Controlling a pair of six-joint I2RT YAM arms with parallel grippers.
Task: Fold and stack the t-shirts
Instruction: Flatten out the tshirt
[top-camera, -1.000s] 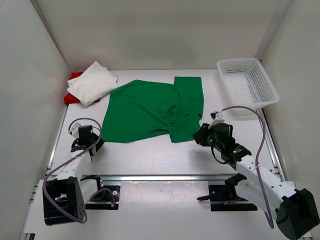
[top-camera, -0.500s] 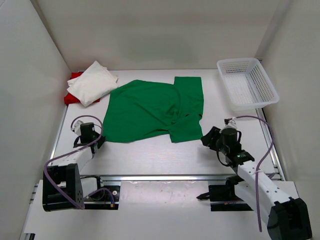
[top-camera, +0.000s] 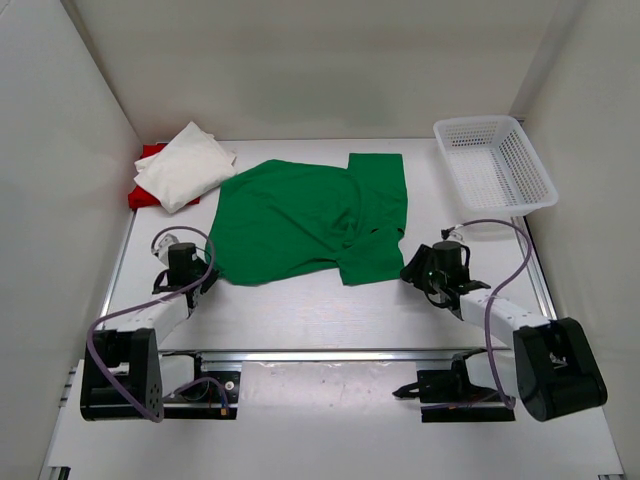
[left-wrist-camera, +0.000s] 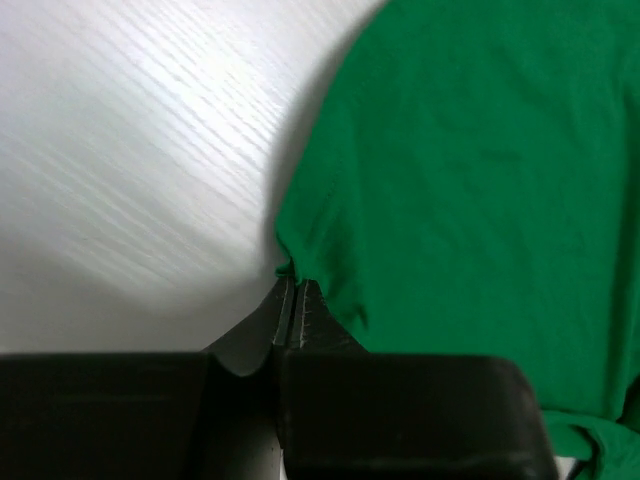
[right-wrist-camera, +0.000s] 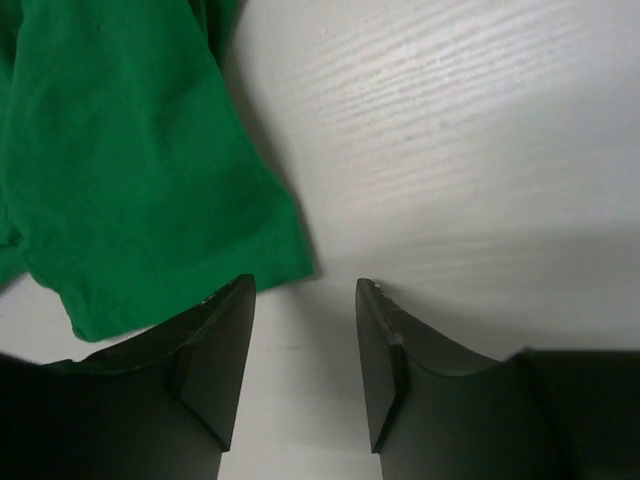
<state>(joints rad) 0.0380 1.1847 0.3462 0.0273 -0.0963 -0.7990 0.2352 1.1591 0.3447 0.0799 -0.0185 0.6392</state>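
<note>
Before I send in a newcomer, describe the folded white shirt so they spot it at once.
Go to the far left corner of the table. There the white t-shirt lies folded on the red t-shirt. Unlike the green t-shirt spread beside it, it is a compact pale bundle.

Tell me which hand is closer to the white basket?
Right. The right hand is beside the green shirt, on the side toward the basket; the left hand pinches its opposite edge.
</note>
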